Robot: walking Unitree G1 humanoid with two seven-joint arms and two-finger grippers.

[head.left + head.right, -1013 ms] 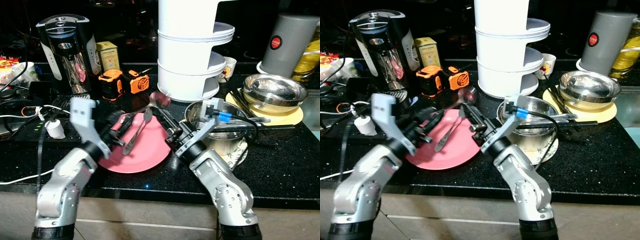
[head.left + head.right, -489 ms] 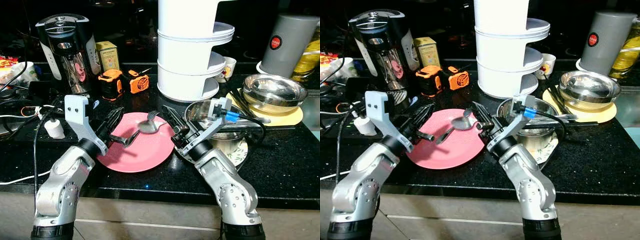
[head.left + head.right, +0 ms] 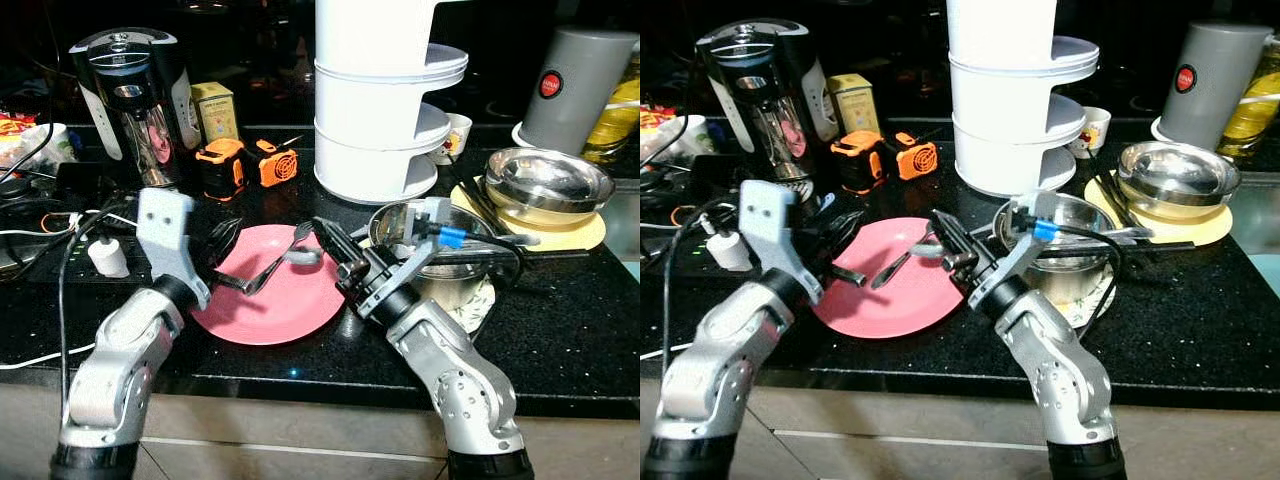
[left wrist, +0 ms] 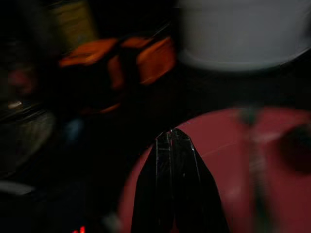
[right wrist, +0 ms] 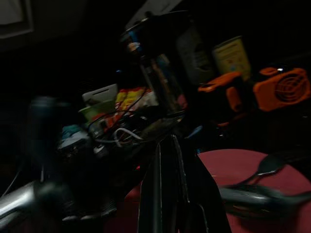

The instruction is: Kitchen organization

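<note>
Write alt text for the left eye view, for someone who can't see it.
Both grippers flank a pink plate on a black counter, the left gripper at the plate's left rim and the right gripper at its right. A fork and a spoon sit over the plate between them.

1. The plate [image 3: 270,310] is plain pink.
2. The worktop [image 3: 560,330] is black with fine pale speckles.
3. The tiered stand [image 3: 385,110] is white.
4. Two small tools [image 3: 245,165] are orange and black.
5. The bowls [image 3: 548,180] are shiny steel.
6. The canister [image 3: 575,85] is grey with a red badge.
</note>
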